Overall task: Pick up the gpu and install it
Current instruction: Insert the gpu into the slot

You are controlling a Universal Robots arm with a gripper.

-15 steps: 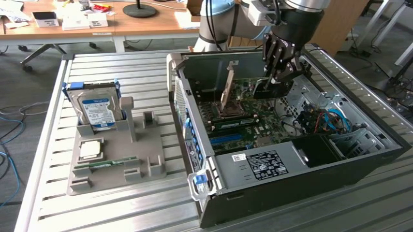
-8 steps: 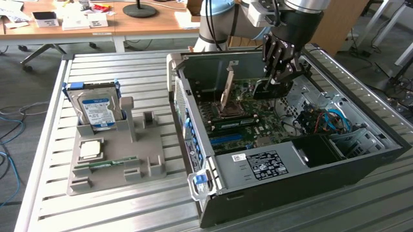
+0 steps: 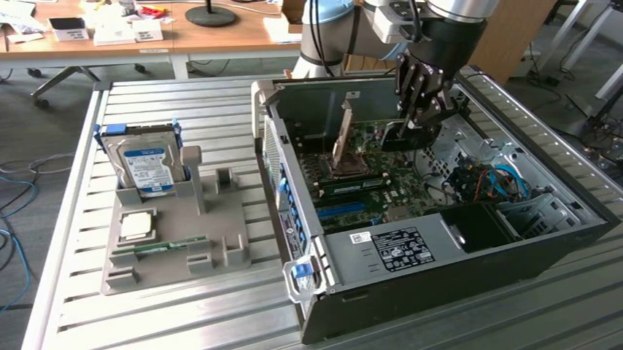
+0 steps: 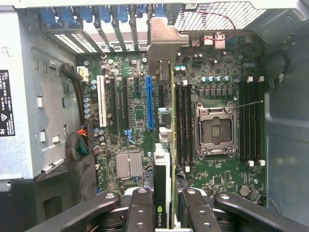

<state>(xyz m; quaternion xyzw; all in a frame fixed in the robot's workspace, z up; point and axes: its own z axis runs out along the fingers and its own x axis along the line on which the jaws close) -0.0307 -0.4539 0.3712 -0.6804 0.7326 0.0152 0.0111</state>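
Your pincer [image 4: 166, 200] holds the gpu [image 4: 163, 166] inside the computer case [image 3: 428, 292].
It is partly closed, pinching the gpu from both sides. The gpu stands on edge over the green board [image 4: 217, 179], just beside the blue slot [image 4: 149, 104].

You can see a long wooden desk [image 3: 224, 36] at the back, with small white boxes [image 3: 115, 30] and a round black stand [image 3: 211, 16] on it. The floor [image 3: 49, 124] is gray. A blue cable [image 3: 12, 179] lies on it, beside the ridged metal table [image 3: 195, 321].

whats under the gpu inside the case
The motherboard, with a blue slot and processor socket showing either side. The strip directly beneath the gpu, held by the gripper, is hidden by the card.
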